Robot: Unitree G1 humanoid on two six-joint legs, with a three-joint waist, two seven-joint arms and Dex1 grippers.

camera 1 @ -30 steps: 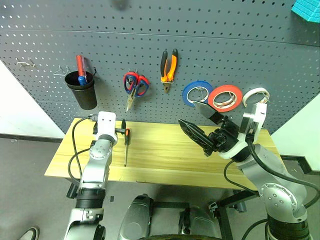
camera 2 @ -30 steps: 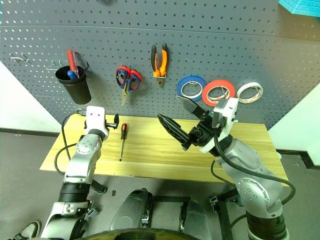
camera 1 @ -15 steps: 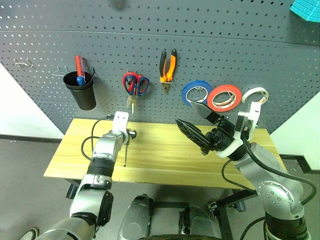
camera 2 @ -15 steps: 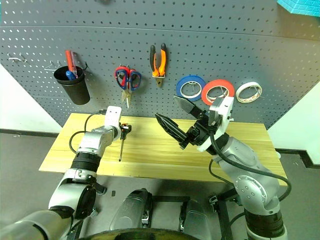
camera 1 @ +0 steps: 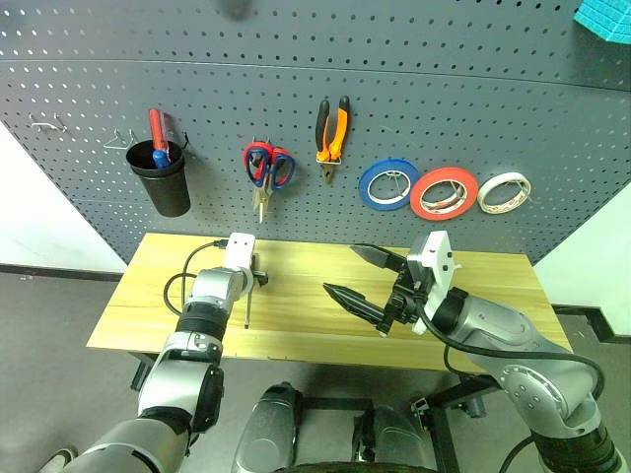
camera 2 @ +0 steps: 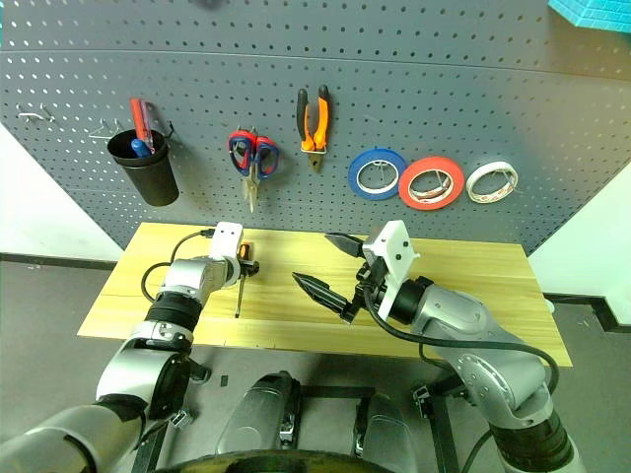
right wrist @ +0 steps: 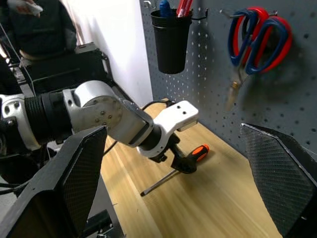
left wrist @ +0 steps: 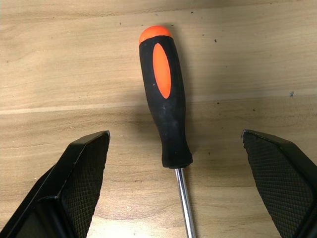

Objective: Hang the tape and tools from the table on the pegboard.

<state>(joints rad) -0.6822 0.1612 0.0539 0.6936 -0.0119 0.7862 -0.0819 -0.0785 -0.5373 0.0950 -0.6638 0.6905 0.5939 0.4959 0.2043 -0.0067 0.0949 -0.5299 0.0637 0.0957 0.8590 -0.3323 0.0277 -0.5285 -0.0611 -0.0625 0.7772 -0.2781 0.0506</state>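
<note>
Words: none can be read anywhere.
Numbers: none can be read.
Screwdriver [left wrist: 166, 109]: its orange and black handle is plain, with no letters on it.
Tape rolls [camera 1: 444, 192]: no print that can be read.
Black cup [camera 1: 162, 182]: no label that can be read.

In the left wrist view the shaft of the screwdriver [left wrist: 169, 109] is cut off by the picture's edge, so its tip is not seen. From the head views, the left claw [camera 1: 250, 279] covers most of the screwdriver's handle. A teal object [camera 1: 603, 20] in the upper corner is cut off and cannot be identified. The person [right wrist: 37, 25] in the right wrist view is only partly in the picture.
</note>
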